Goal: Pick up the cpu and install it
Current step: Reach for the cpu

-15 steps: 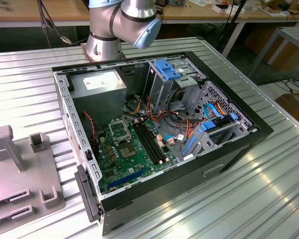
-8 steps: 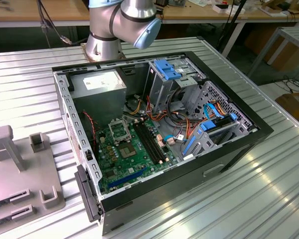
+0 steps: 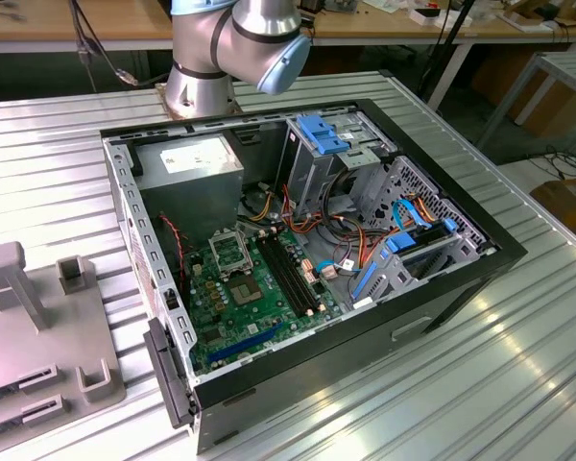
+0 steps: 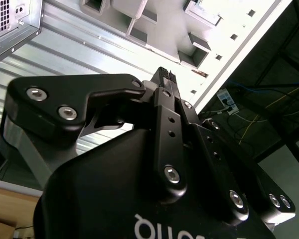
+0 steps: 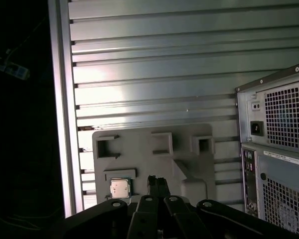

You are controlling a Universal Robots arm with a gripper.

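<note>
Above the ribbed tabletop (image 5: 164,74), hovers with pincer (image 5: 158,183) pinched narrow and empty near the cpu (image 5: 120,188) in its grey holder (image 5: 139,164); risks nudging it askew if lowered off-centre.

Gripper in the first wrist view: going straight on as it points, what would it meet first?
The gripper would probably meet the grey fixture plate, at a bare patch beside the cpu, not the cpu itself; depth is hard to judge.
</note>
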